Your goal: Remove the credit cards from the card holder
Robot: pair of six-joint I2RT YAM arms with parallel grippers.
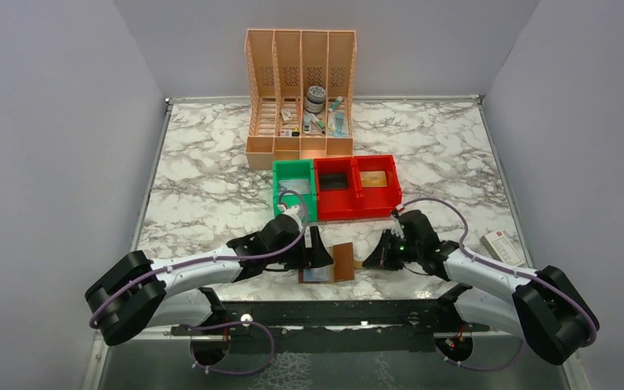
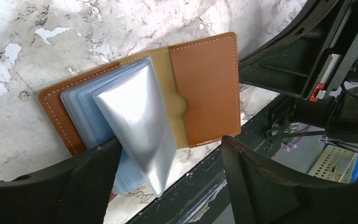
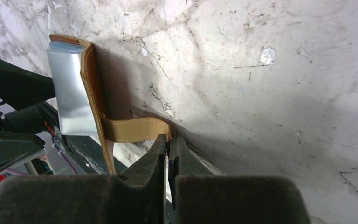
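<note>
Marble table (image 1: 211, 179), lower centre of the overhead view: card holder (image 2: 209, 88) lies open at the near edge. Left gripper (image 2: 171, 142) has its fingers spread, straddling the holder's lower edge, one finger overlapping the plastic sleeves (image 2: 140, 116). Right gripper (image 3: 169, 140) is pinched tight on the holder's tab (image 3: 135, 129).

Bright, even light; silvery glare inside the card holder (image 2: 207, 88); soft shadows.

Both my arms stretch low and inward from their bases, elbows out, wrists nearly meeting in the middle. My left hand (image 1: 318, 250) has its fingers spread wide. My right hand (image 1: 374, 258) is pinched tight on the card holder (image 1: 343, 262) by its tab.
</note>
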